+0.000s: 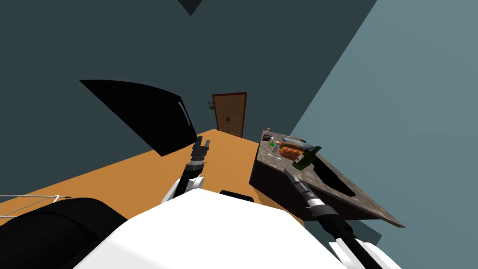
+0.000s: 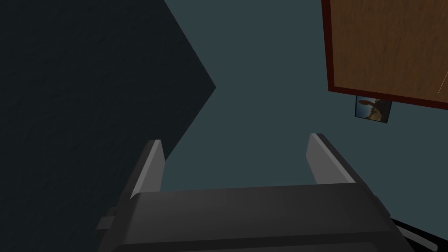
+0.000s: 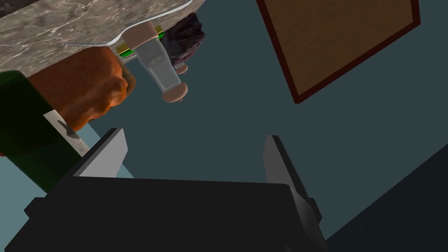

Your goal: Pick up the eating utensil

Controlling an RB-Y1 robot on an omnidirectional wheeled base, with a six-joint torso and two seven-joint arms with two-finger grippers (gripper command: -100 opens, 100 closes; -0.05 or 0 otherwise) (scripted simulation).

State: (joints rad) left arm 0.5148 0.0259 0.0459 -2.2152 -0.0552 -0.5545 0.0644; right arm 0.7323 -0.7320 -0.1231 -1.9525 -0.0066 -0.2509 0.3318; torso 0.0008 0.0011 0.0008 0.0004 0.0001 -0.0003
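The eating utensil [image 1: 274, 157] is a thin pale piece lying flat on the stone countertop [image 1: 275, 166], near its left edge and in front of an orange loaf [image 1: 290, 151]. In the right wrist view it appears as a slim curved strip [image 3: 144, 19] on the counter, beyond a glass shaker [image 3: 158, 65]. My right gripper [image 1: 288, 173] hovers over the counter just short of a green bottle [image 1: 305, 158]; its fingers stand open [image 3: 192, 153] with nothing between them. My left gripper [image 1: 201, 144] is raised over the orange floor, open [image 2: 236, 157] and holding nothing.
The green bottle [image 3: 26, 131] and the loaf [image 3: 78, 87] lie close beside my right gripper. A dark lump [image 3: 188, 35] and a blue plate [image 1: 294, 140] sit further back. A sink cutout [image 1: 333, 177] opens in the counter's right part. A brown door [image 1: 229, 114] stands ahead, a black area [image 1: 140, 112] to its left.
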